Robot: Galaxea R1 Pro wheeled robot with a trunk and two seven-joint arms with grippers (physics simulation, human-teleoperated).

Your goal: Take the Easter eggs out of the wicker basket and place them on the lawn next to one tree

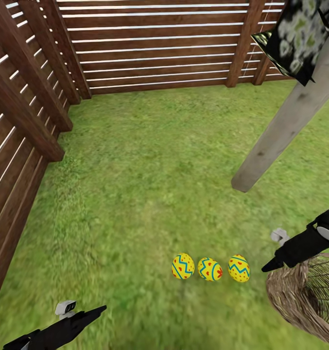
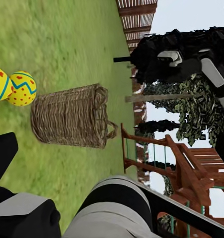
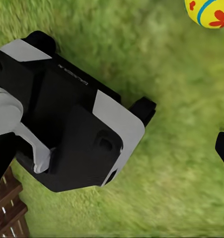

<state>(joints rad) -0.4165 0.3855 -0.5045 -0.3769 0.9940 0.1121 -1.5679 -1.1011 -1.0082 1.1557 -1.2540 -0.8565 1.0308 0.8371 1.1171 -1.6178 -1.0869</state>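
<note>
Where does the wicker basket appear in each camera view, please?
Head view: basket at the lower right corner, under the right gripper.
Left wrist view: basket at centre-left, on the grass.
Right wrist view: I cannot find it.
Shared landmark: the nearest egg.

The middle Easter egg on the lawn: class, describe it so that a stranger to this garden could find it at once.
Start at the pale tree trunk leaning over the lawn, then look nearer the camera to a row of three yellow eggs beside the wicker basket. The middle egg has a neighbour on each side and lies tilted, red spots showing.
</note>
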